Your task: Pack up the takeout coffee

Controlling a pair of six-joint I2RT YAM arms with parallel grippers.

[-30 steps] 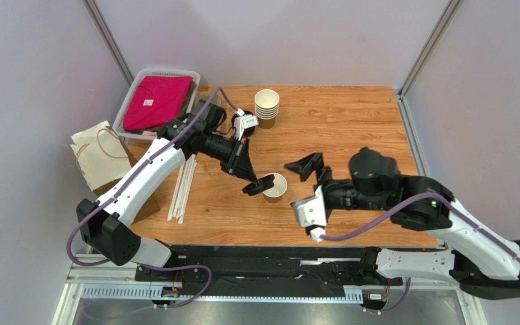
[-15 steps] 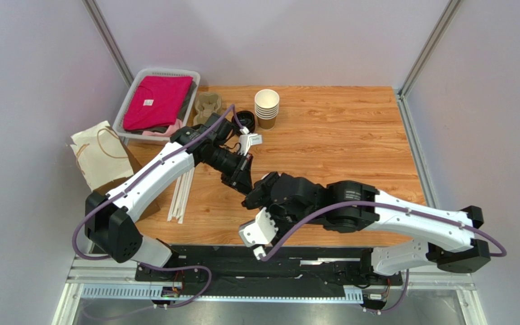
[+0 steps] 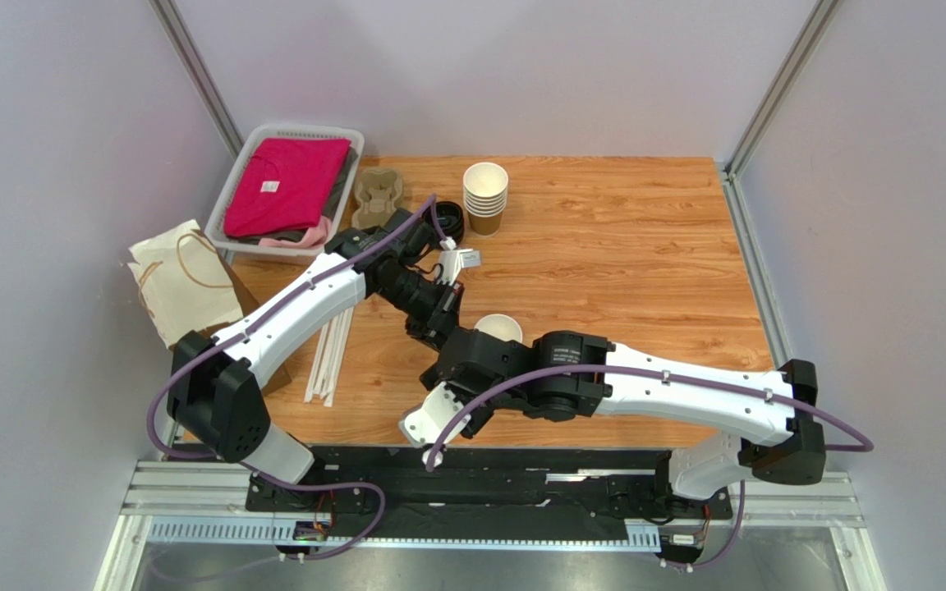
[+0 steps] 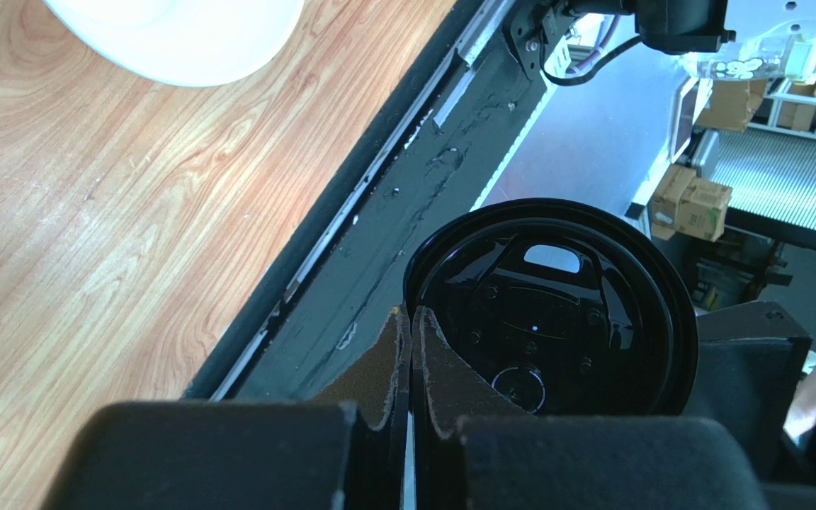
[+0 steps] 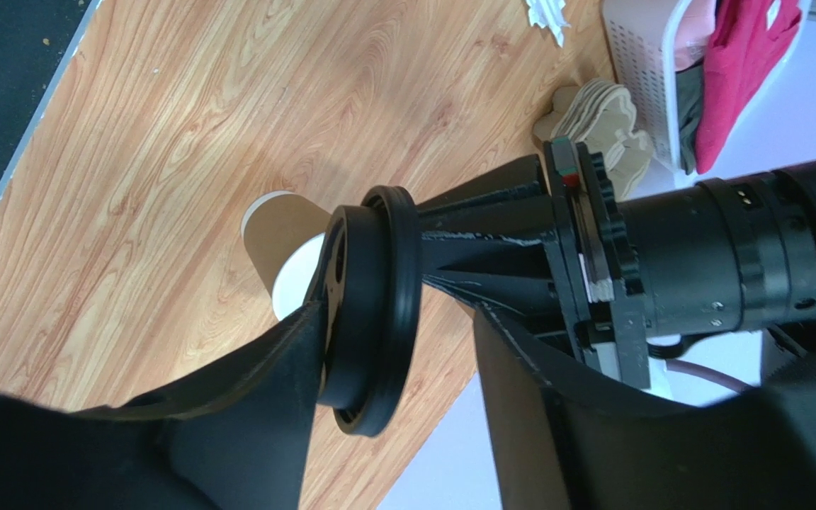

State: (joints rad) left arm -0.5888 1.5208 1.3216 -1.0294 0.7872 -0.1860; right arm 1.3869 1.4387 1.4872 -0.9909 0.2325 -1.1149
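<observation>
The takeout coffee cup [image 3: 499,328], brown kraft paper with a white rim, stands lidless mid-table; it also shows behind the lid in the right wrist view [image 5: 279,244]. Its round black lid [image 4: 551,308] hangs in the air just left of the cup, held edge-on [image 5: 375,308]. My left gripper [image 4: 412,319] is shut on the lid's rim. My right gripper [image 5: 407,329] straddles the lid with its jaws apart: one finger [image 5: 263,414] lies against the lid's face, the other [image 5: 551,414] stands off it. In the top view the right wrist [image 3: 472,357] covers both grippers' tips.
A stack of lidless cups [image 3: 485,195] and loose black lids [image 3: 445,219] sit at the back. Cardboard carriers [image 3: 378,192], a basket [image 3: 244,154] with pink cloth, a paper bag [image 3: 182,286] and white straws [image 3: 332,339] fill the left side.
My right arm swung left across the table to the lid, and its jaws have narrowed around it. The left gripper kept hold of the lid and moved lower.
</observation>
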